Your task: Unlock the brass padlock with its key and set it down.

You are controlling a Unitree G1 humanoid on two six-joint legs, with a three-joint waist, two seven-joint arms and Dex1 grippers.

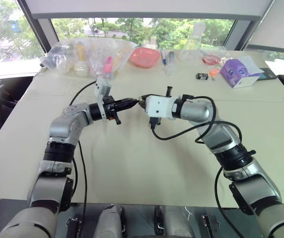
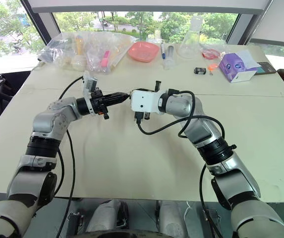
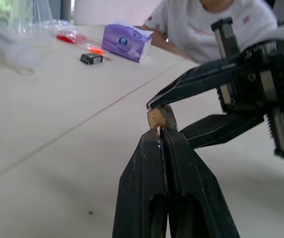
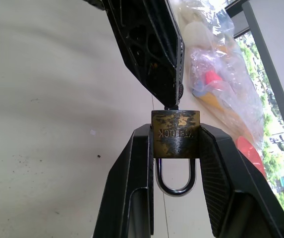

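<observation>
Ribbed black fingers [image 4: 216,168] clamp scuffed squarish brass padlock [image 4: 175,134].

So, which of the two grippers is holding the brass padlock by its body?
The right gripper: its two fingers squeeze the sides of the brass padlock, shackle between them. The left gripper, shut, only meets the padlock's underside, where a key goes.
</observation>
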